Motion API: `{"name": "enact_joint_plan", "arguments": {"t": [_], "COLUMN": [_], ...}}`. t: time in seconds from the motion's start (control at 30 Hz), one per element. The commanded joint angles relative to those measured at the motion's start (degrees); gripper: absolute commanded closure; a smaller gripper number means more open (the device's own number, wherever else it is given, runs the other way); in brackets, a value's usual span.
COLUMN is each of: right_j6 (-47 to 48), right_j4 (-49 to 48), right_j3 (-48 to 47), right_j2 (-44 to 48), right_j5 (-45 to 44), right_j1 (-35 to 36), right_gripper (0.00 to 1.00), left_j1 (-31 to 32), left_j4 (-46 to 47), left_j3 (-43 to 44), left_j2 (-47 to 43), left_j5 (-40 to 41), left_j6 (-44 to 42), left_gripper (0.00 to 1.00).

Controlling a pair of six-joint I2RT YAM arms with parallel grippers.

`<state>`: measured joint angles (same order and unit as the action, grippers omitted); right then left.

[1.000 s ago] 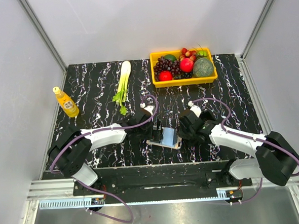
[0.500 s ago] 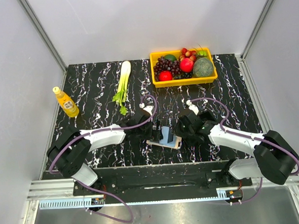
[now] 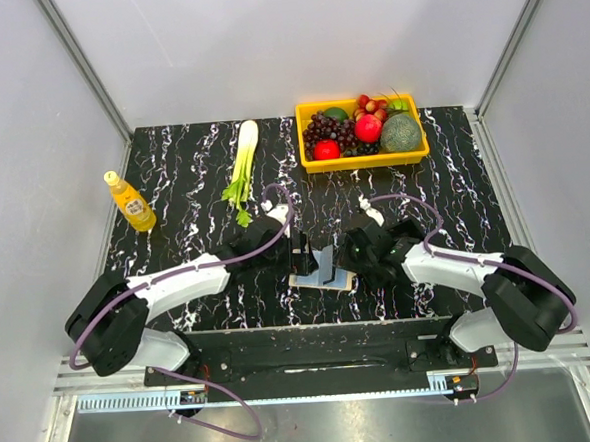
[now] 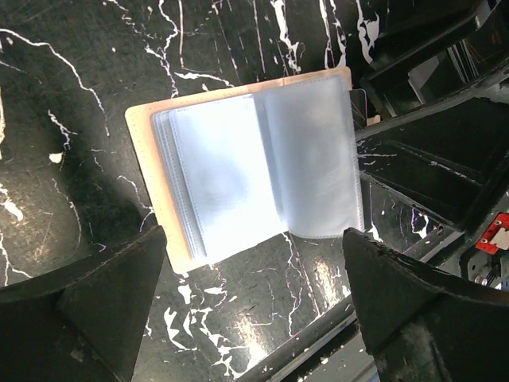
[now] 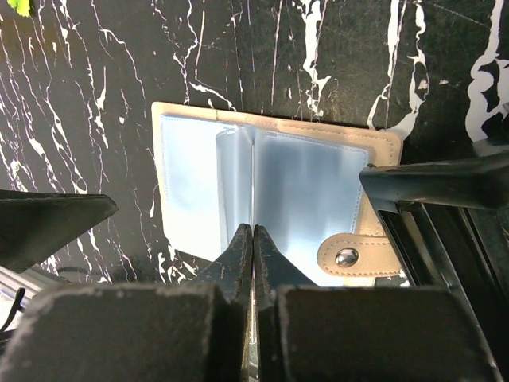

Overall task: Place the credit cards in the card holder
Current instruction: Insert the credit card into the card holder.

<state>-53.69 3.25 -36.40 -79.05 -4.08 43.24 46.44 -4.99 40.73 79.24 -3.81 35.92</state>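
The beige card holder (image 3: 324,278) lies open on the black marble table, clear blue-tinted sleeves up, clasp tab (image 5: 354,256) at its edge. My left gripper (image 4: 254,318) hovers over the card holder (image 4: 238,175), jaws wide apart with nothing between them. My right gripper (image 5: 253,231) is shut on the edge of one clear sleeve (image 5: 253,171), which stands up from the holder's fold. In the top view the left gripper (image 3: 314,259) and right gripper (image 3: 342,263) meet over the holder. The credit cards are out of view.
A yellow basket (image 3: 313,163) of fruit stands at the back. A celery stalk (image 3: 243,164) lies at back centre and a yellow bottle (image 3: 131,201) stands at the left. The table's front edge (image 3: 311,325) runs just below the holder.
My left arm has drawn back a little to the left, and its jaws have widened slightly. The right gripper has shifted left onto the holder, staying shut.
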Motion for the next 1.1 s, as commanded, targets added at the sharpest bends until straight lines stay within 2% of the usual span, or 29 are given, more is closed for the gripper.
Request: {"name": "enact_joint_plan", "arguments": {"t": [0.0,0.2,0.4,0.53,0.63,0.77,0.83,1.07], "right_j6": [-0.1,-0.6,1.2,3.9,3.9,1.8,0.5,-0.9], "right_j4": [-2.7,-1.1,11.9,13.3,10.8,0.8,-1.7,-11.2], "right_j3": [-3.1,-3.0,-3.3,-4.8,-5.7,-3.0,-2.2,2.4], "right_j2": [-1.0,0.7,14.9,18.3,14.1,8.3,5.5,0.6], "right_j5": [1.4,0.4,-11.6,-11.0,-6.6,-1.1,-0.1,2.6], "right_j1": [0.3,0.3,0.4,0.4,0.3,0.4,0.3,0.3], "right_gripper": [1.0,1.0,1.0,1.0,1.0,1.0,1.0,1.0], "left_j1": [-0.7,-1.6,-1.5,-1.7,-1.8,-3.6,-4.9,-5.1], "left_j4": [1.0,1.1,-0.4,-1.2,-1.2,2.3,4.8,5.7], "left_j3": [-1.5,-1.7,0.7,1.5,1.8,0.0,-1.4,-1.3], "left_j2": [-2.0,-0.6,1.6,2.8,4.2,5.3,5.7,6.4], "left_j5": [0.9,-0.7,0.2,1.3,1.1,-2.5,-5.1,-5.9], "left_j6": [0.9,0.6,-0.9,-1.8,-1.9,-1.3,-1.1,-1.7], "left_gripper": [0.03,0.07,0.09,0.09,0.11,0.24,0.24,0.25]}}
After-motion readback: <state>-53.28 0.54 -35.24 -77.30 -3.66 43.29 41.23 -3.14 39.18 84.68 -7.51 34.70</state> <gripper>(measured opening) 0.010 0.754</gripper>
